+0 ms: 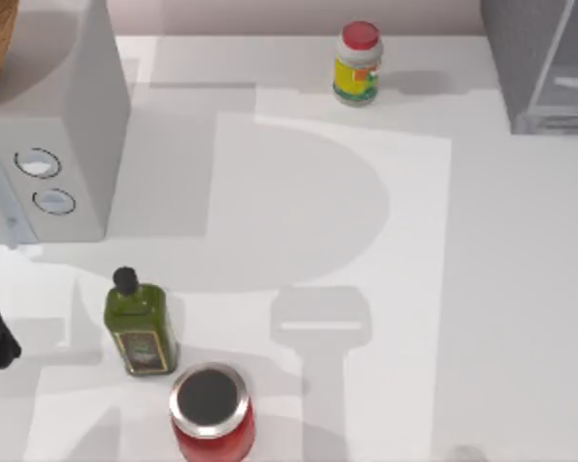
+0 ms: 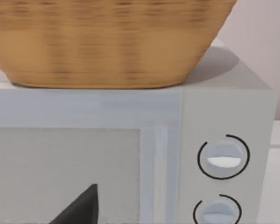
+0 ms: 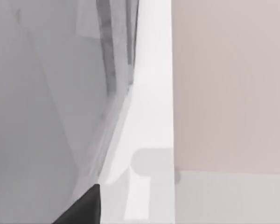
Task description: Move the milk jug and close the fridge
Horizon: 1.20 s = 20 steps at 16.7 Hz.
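The fridge [image 1: 544, 67] — a grey, smooth-walled box with a translucent, pale-framed door — stands at the counter's [image 1: 501, 289] far right corner. My right wrist view looks along its door, so I judge the closing step is in hand; next calls for a firm push on that panel. The boxy white microwave [image 1: 53, 144], basket [image 2: 107, 42] on top, faces my left pincer. Whether either pincer is spread or pressed, I cannot tell — nor where the milk jug is.

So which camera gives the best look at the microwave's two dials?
The left wrist view: it faces the microwave front-on, so both dials sit plainly beside the door, under the basket. The top view catches the dials slanted at the table's left. The right wrist view faces the fridge.
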Motion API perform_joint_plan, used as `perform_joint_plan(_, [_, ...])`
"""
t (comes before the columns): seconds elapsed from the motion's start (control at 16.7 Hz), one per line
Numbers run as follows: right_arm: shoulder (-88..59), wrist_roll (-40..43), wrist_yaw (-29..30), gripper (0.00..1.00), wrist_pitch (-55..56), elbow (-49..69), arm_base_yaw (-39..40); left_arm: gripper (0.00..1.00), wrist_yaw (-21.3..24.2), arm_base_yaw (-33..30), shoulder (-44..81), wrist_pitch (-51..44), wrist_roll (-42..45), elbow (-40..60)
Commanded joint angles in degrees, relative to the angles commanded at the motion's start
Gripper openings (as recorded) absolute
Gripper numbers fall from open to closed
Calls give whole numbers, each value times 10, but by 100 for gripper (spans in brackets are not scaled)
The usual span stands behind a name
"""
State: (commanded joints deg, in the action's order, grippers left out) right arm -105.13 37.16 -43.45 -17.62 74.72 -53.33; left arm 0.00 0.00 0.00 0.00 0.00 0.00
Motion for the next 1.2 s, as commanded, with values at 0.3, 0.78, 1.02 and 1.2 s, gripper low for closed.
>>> perform_joint_plan(0.3, [4,-4,4,100,5,0,3,100,0,0,0,0,0,0])
perform_joint_plan(0.78, [77,-174,196,100,126,-56,263,100,0,0,0,0,0,0])
perform_joint_plan(1.02, [109,-285,335,100,181,-119,435,100,0,0,0,0,0,0])
perform_joint_plan(1.2, [120,-345,399,100,201,-160,503,100,0,0,0,0,0,0])
